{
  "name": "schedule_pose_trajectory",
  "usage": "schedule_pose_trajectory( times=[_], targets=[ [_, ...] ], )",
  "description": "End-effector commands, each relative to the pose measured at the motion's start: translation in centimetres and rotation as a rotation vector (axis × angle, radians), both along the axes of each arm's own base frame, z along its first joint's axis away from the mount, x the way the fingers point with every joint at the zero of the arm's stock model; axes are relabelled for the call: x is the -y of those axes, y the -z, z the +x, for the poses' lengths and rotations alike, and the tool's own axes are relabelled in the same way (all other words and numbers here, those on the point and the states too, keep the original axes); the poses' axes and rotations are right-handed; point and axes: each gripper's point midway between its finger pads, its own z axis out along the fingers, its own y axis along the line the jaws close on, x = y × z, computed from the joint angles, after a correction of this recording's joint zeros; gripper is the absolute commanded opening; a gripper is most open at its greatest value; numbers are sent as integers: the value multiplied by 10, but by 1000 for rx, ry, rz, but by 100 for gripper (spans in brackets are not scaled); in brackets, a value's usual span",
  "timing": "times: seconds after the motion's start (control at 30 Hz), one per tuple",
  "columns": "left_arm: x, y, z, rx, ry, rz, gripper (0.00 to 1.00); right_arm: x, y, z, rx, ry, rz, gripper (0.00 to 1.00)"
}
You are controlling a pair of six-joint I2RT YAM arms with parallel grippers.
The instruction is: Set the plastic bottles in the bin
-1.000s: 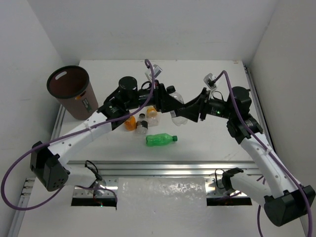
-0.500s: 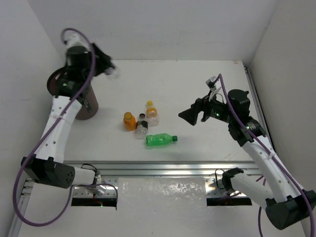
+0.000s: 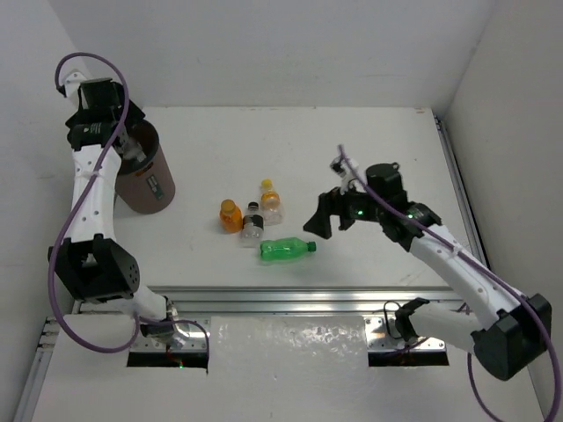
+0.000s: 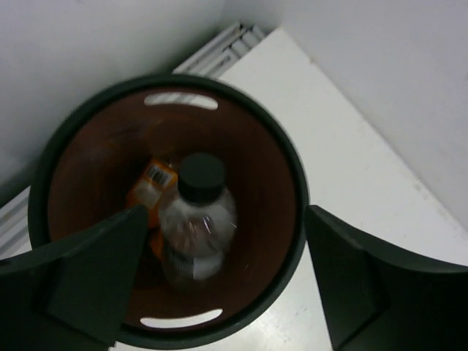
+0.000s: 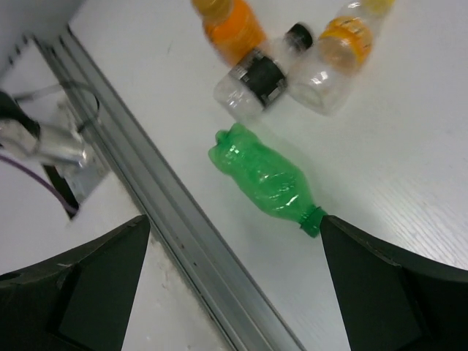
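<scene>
Over the bin (image 4: pixel 296 183), at the far left side of the table (image 3: pixel 378 149), your left gripper (image 4: pixel 227 212) hangs with its two fingers spread wide. It holds nothing. Look straight down between those fingers and you see right into the bin. A clear bottle with a black cap (image 4: pixel 196 227) is inside, right below the gripper, with its cap pointing up. It looks a little blurry. An orange bottle with a barcode label (image 4: pixel 150 189) lies deeper in the bin, partly hidden by the clear one.

Your right gripper (image 5: pixel 235 219) is wide open too, and it has nothing in it. It hangs above the middle of the table. The green bottle (image 5: pixel 267 179) lies on its side on the table below it. In the wrist view the bottle shows in the gap between the two fingers and touches neither one. Its cap comes close to the tip of the finger on the right of that view. From above, the gripper is just to the right of the green bottle and a bit farther back.

Three more bottles sit together just past the green one, well apart from the bin. One is an orange bottle with an orange cap (image 3: pixel 230 214). Beside it is a clear bottle with a black band (image 5: pixel 252 80). That one touches a bottle with a yellow cap (image 3: pixel 271 199). The green bottle is near these three but does not touch them.
</scene>
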Motion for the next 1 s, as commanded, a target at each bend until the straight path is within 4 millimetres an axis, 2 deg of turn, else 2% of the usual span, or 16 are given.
schedule_pose_trajectory(
  times=[0.0, 0.07, 0.1, 0.17, 0.2, 0.27, 0.3, 0.33, 0.4, 0.43, 0.47, 0.67, 0.7, 0.73, 0.8, 0.97],
  targets=[
    [3, -31, -10, 82, 9, 14, 89, -32, -1, 0, 180, -113, -174, 99],
    [6, -45, -22, 119, 12, 28, 92, -46, 11, -2, 234, -186, -295, 99],
    [7, -46, -27, 113, 21, 40, 95, -47, 35, 7, 216, -185, -387, 99],
    [17, -57, -39, 137, 68, 43, 96, -57, 49, 14, 260, -249, -469, 99],
    [23, -52, -42, 123, 112, 55, 96, -56, 73, 23, 236, -256, -549, 99],
    [37, -58, -57, 155, 171, 56, 96, -61, 87, 31, 270, -294, -629, 99],
    [41, -43, -62, 133, 188, 48, 96, -62, 96, 35, 277, -302, -662, 99],
    [50, -55, -74, 185, 217, 57, 97, -64, 112, 39, 267, -336, -700, 98],
    [58, -35, -83, 169, 254, 48, 98, -68, 126, 38, 253, -376, -716, 95],
    [63, -42, -90, 202, 270, 54, 98, -70, 137, 32, 230, -416, -712, 95],
    [65, -30, -93, 183, 280, 47, 98, -71, 142, 30, 223, -431, -705, 94],
    [84, -10, -96, 171, 377, 16, 99, -72, 183, -3, 113, -548, -645, 83],
    [87, -8, -96, 169, 389, 12, 99, -72, 188, -4, 107, -552, -646, 81],
    [90, -5, -95, 165, 406, 3, 99, -71, 191, -7, 96, -558, -642, 66],
    [97, -2, -98, 159, 434, 0, 99, -71, 188, -16, 80, -560, -628, 52],
    [138, -16, -106, 200, 596, -28, 99, -57, 148, -25, 151, -474, -588, 39]
  ],
)
